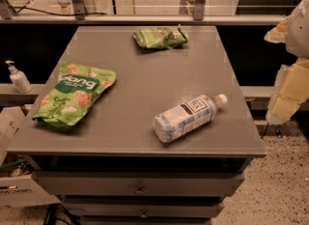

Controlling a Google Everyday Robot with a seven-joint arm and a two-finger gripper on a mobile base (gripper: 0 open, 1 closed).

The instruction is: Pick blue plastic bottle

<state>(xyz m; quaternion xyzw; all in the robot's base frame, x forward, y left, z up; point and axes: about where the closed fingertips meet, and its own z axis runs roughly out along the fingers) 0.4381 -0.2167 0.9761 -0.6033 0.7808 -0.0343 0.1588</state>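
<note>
Evidently pre-grasp: the gripper [291, 77] (wide open) hangs at the right edge, probably needing to swing left over the lying blue plastic bottle [186, 118]

- A grey table [145, 89] fills the middle of the scene, with two drawers [96, 184] below its near edge, each with a small knob.
- A large green snack bag [72, 96] lies flat on the table's left side.
- A smaller crumpled green bag [159, 38] lies near the far edge.
- A white pump dispenser bottle [17, 77] stands upright on a ledge left of the table.
- A speckled floor [280, 185] shows at the near right.
</note>
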